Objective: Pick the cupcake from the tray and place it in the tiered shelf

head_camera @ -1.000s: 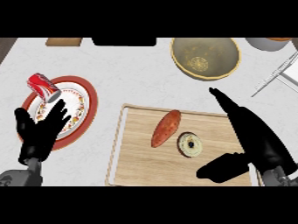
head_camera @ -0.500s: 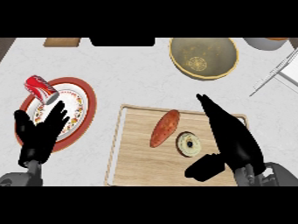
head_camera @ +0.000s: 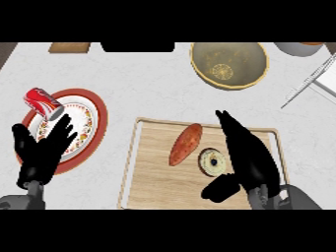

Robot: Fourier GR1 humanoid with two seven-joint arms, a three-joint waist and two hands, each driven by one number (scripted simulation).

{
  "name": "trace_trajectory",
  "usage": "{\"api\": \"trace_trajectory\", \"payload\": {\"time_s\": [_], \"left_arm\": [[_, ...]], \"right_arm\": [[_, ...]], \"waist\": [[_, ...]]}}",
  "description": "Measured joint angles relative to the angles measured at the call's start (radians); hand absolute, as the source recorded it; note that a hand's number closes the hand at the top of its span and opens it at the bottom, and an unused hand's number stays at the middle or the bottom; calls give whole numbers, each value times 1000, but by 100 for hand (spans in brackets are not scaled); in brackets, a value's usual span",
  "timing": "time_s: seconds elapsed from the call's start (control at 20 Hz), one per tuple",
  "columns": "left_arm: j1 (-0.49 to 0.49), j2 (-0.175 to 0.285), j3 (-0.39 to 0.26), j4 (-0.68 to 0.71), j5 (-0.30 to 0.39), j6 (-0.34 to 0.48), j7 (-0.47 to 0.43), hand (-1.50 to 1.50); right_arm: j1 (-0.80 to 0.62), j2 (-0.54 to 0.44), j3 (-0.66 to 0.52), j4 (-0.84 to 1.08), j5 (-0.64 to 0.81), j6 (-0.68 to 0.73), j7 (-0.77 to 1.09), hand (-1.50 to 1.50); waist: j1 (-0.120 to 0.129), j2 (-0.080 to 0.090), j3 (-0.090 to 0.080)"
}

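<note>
The cupcake (head_camera: 213,162) sits right of centre on the wooden tray (head_camera: 156,187), just left of the right hand (head_camera: 248,155), whose fingers are straight, spread from the thumb and holding nothing; it is probably light with a soft, crushable top, so grasp it low around its sides.

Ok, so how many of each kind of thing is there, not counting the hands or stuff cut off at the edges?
Cupcake: 1
Long reddish food: 1
Red can: 1
Plate: 1
Bowl: 1
Wooden tray: 1
Total: 6
</note>
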Motion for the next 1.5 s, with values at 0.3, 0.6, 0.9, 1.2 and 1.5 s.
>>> {"api": "trace_trajectory", "payload": {"time_s": [0.3, 0.6, 0.9, 1.2, 1.5], "left_arm": [[-1, -5, 8, -4, -12, -6, 4, 0], [-6, -8, 27, 4, -13, -26, 10, 0], [2, -27, 33, -6, -42, -32, 1, 0], [11, -42, 48, -12, -53, -50, -7, 0], [20, -46, 50, -25, -57, -58, 5, 0]], "right_arm": [[34, 35, -11, 53, 86, 11, -15, -150], [64, 92, -16, 142, 187, 5, -52, -150], [80, 165, -61, 222, 256, -8, -110, -150], [79, 218, -101, 282, 291, -6, -157, 150], [55, 215, -64, 333, 258, 104, -241, 150]], "waist": [[0, 1, -1], [1, 2, -1], [1, 1, 0], [1, 1, 0], [3, -6, -8]]}}
